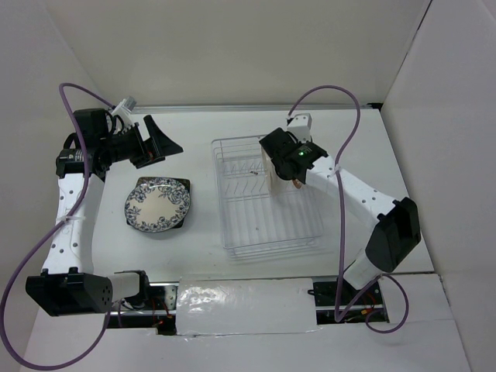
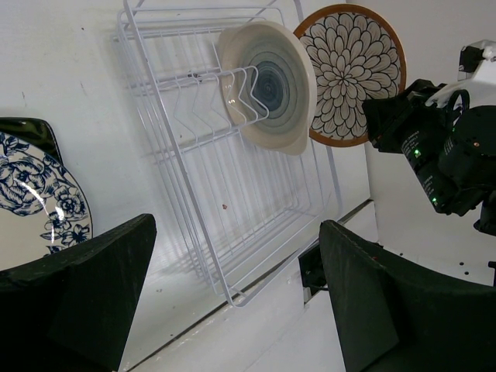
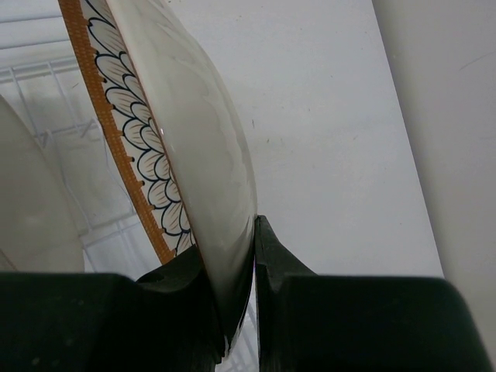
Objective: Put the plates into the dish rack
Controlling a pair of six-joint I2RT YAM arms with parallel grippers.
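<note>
Starting with the biggest thing: the rectangular white thin-wire dish rack point(image 1: 267, 232) is seen mid-table, long axis running away from the arm bases. A cream round plate with blue-grey rings point(image 2: 267, 85) is already stood on edge between its prongs. Just beside that, over the rack's far half, the brown-rimmed round plate with white petals point(image 3: 194, 155) is held upright, its rim pinched tight by the right gripper point(image 3: 232, 263). So the free slot is judged to lie pretty much straight below. Left of the rack, the blue-white floral round plate point(image 1: 157, 204) is stacked on the dark square floral plate point(image 1: 186, 186). The left gripper point(image 1: 151, 142), spread wide and empty, is nearer those. No brand or writing can be made out.
</note>
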